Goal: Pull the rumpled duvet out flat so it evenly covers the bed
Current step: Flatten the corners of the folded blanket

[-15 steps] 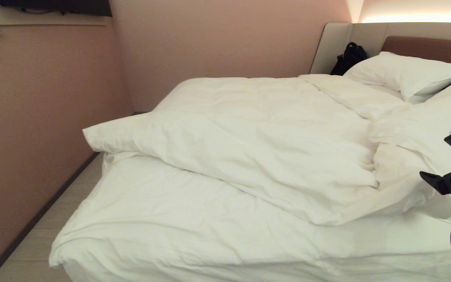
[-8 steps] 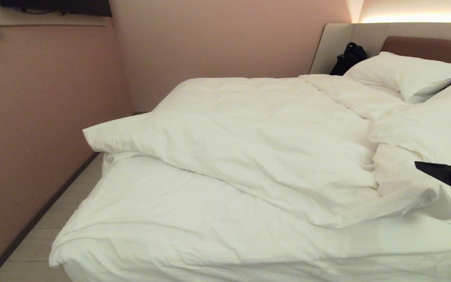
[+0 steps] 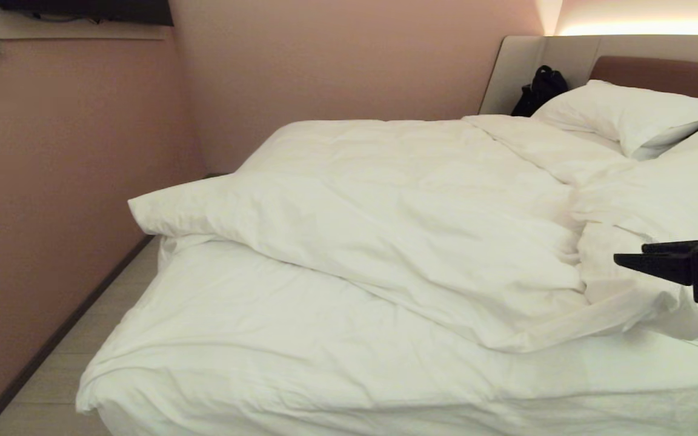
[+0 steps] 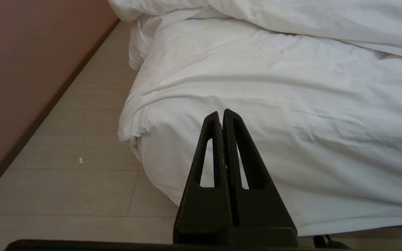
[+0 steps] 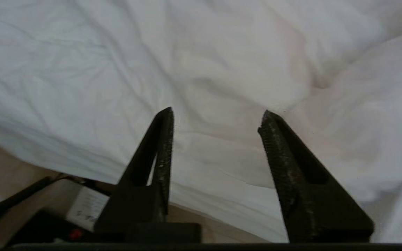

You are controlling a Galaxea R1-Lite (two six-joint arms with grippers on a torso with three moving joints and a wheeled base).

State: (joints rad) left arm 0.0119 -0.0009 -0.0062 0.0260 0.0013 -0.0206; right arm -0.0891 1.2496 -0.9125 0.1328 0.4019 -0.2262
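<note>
Both fingers of the right hand [image 5: 216,120] stand apart, empty, over the rumpled duvet [image 3: 397,224].

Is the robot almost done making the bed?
Not yet. Nothing looks done: the duvet lies bunched slantwise, leaving the near part of the bed bare sheet. The right gripper hangs open over the duvet's crumpled right end, holding nothing. The left gripper waits shut by the bed's corner. All the pulling is left.

White duvet [image 3: 409,224] bunched diagonally atop bed [image 3: 276,351].
</note>
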